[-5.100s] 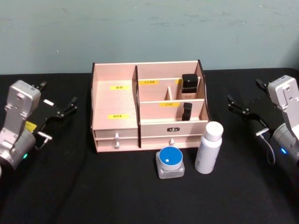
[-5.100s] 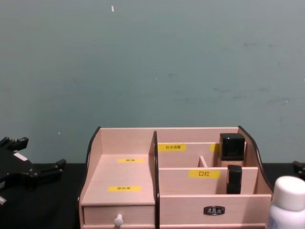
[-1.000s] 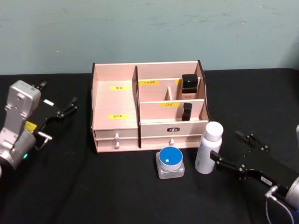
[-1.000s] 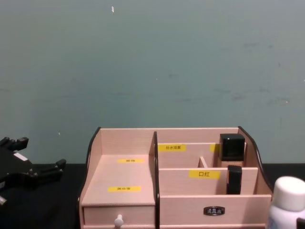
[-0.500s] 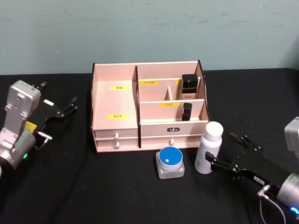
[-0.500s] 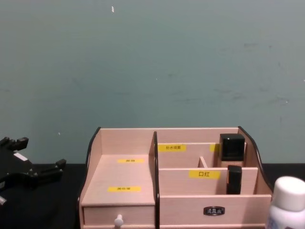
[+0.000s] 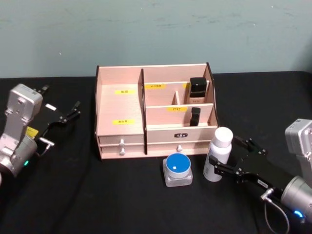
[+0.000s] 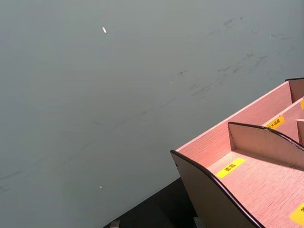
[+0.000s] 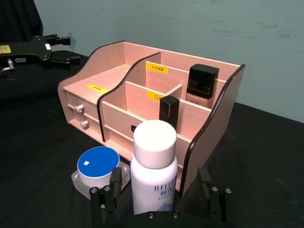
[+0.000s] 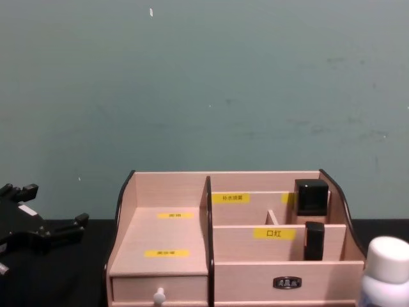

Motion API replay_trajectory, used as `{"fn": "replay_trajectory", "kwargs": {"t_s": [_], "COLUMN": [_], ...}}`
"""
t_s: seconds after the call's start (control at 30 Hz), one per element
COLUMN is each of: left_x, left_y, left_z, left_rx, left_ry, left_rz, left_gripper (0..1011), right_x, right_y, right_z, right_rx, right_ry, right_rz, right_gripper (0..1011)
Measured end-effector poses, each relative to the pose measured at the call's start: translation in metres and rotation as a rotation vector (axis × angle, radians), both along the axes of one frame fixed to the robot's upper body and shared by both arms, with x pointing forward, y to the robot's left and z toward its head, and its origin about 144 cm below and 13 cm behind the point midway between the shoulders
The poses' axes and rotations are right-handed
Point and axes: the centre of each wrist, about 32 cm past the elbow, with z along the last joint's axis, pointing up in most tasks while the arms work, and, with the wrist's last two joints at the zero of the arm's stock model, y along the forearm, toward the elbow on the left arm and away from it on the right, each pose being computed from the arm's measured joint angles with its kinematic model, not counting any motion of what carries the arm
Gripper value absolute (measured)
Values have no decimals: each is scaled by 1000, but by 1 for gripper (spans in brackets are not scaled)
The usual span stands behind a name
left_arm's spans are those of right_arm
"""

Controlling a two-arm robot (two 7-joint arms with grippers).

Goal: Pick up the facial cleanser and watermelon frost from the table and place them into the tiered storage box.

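Reaching in low from the right of the storage box (image 7: 119,105), the right hand (image 7: 225,155) now has its two black fingers spread wide on either side of the white bottle (image 9: 153,175). The right wrist view shows a clear gap between each finger and the bottle's wall, so nothing is gripped yet.

A second ago this hand was short of the bottle, out toward the front right of the box. A few seconds before that it hung off to the box's right, level with the back compartments. It has swung down and slid forward, and that puts it where it needs to be for a pinch.

The bottle stands upright on the black bench (image 7: 122,204), just in front of the box's right corner, exactly where it was. The squat jar with the blue lid (image 7: 178,169) sits beside it in front of the box's drawers, and it has not moved either. I'd take the bottle for the cleanser, though I cannot read enough of its label to be sure.

Neither item is in the box. Its wide left section is bare, and the right sections hold two dark cosmetics.

The left hand (image 7: 75,109) stays parked well to the left of the box, its fingers apart and holding nothing.

Next should come a squeeze on the bottle's body, then a lift.
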Motion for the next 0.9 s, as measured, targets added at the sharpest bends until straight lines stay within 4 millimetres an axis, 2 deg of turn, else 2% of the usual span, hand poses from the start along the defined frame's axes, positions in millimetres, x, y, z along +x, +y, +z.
{"fn": "replay_trajectory", "kwargs": {"t_s": [0.57,0.9], "left_x": [0,0], "left_y": [0,0], "left_z": [0,0], "left_rx": [0,0], "left_ry": [0,0], "left_rz": [0,0], "left_gripper": [1001,1001], "right_x": [18,22], "right_y": [8,10], "right_z": [-4,-6], "right_rx": [1,1], "right_ry": [0,1], "right_rz": [3,9], "right_gripper": [1002,1002]}}
